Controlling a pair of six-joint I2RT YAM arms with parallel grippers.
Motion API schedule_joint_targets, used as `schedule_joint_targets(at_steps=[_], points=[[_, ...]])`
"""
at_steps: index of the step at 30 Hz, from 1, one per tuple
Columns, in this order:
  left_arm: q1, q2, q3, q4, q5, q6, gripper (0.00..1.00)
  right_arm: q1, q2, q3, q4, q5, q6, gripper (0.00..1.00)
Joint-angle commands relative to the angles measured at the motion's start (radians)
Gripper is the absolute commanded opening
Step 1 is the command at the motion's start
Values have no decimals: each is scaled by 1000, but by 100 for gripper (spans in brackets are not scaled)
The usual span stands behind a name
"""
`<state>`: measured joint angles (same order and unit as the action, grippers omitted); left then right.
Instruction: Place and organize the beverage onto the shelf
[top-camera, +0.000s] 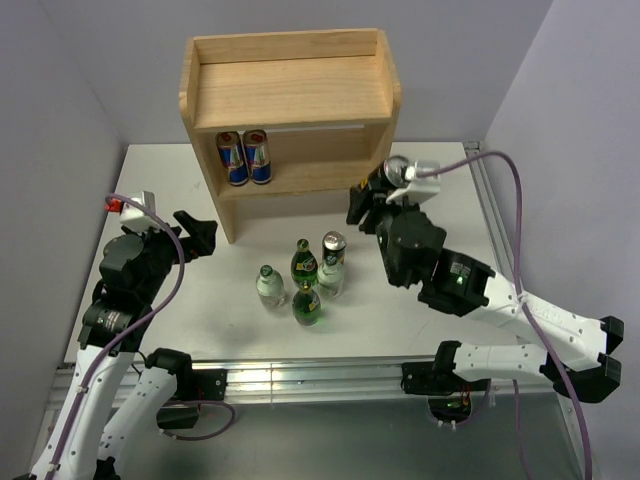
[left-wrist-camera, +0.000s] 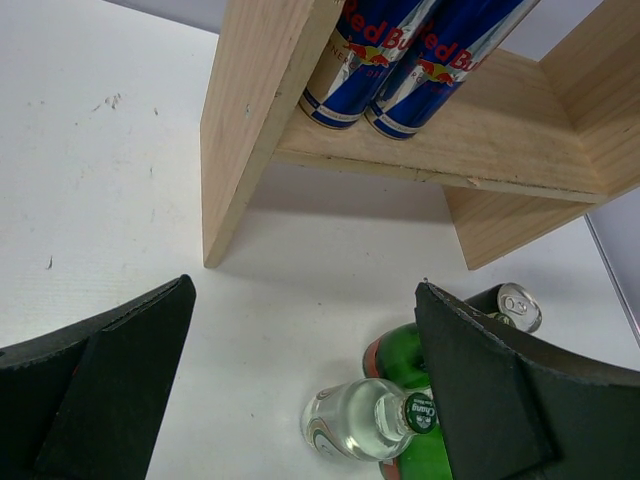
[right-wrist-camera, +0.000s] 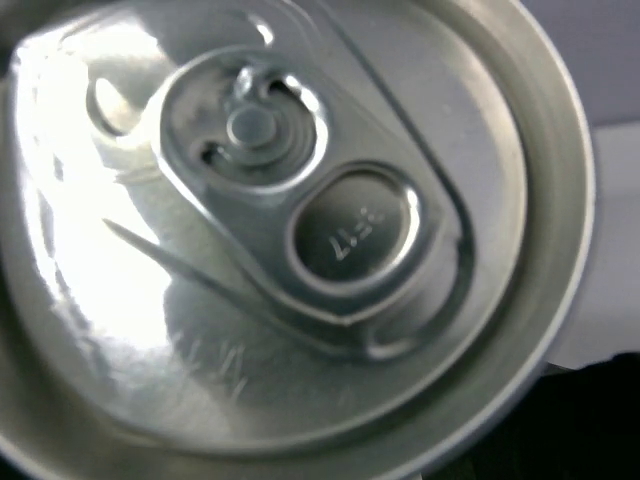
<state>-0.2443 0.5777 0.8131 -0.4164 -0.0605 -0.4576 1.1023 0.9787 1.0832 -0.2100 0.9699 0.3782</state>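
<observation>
— beverage can (top-camera: 397, 168) first: where is it, and who has it?

— off the table (top-camera: 160, 180), just beside the right side panel of the shelf (top-camera: 290, 45). the right gripper (top-camera: 385, 185) looks closed round its body, though the fingers are hidden. the wrist view is all silver lid (right-wrist-camera: 300, 230).

— how will it handle?

— my guess is a thin, smooth wall that is slippery and dents under a hard squeeze. hold it round the middle and keep it upright.

— and the left gripper (top-camera: 200, 235)?

— spread wide with nothing in it, its fingers (left-wrist-camera: 110, 370) apart over the table near the shelf's left panel (left-wrist-camera: 240, 130).

— room to move?

— two red bull cans (top-camera: 244, 157) stand at the left of the lower tier, so the board to their right is free. the side panel is the edge to mind going in, and the top board looks low overhead. the top tier is bare but has a raised rim to lift over.

— what's left?

— two clear bottles (top-camera: 267, 285), two green bottles (top-camera: 304, 262) and another can (top-camera: 332, 262), clustered in front of the shelf. they stand close together, so a finger reaching for one could knock its neighbour.
</observation>
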Motion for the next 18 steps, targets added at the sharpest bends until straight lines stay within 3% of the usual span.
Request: schedule_joint_targets(at_steps=[1, 5, 13, 18], points=[[17, -15, 6, 33, 51, 25, 99, 7, 116, 246, 81, -8, -293, 0], [33, -18, 4, 31, 51, 25, 99, -1, 291, 575, 71, -25, -533, 0], [37, -12, 9, 24, 51, 28, 99, -99, 652, 1235, -114, -45, -691, 0], [39, -9, 11, 21, 71, 33, 99, -182, 684, 1259, -110, -63, -679, 0]])
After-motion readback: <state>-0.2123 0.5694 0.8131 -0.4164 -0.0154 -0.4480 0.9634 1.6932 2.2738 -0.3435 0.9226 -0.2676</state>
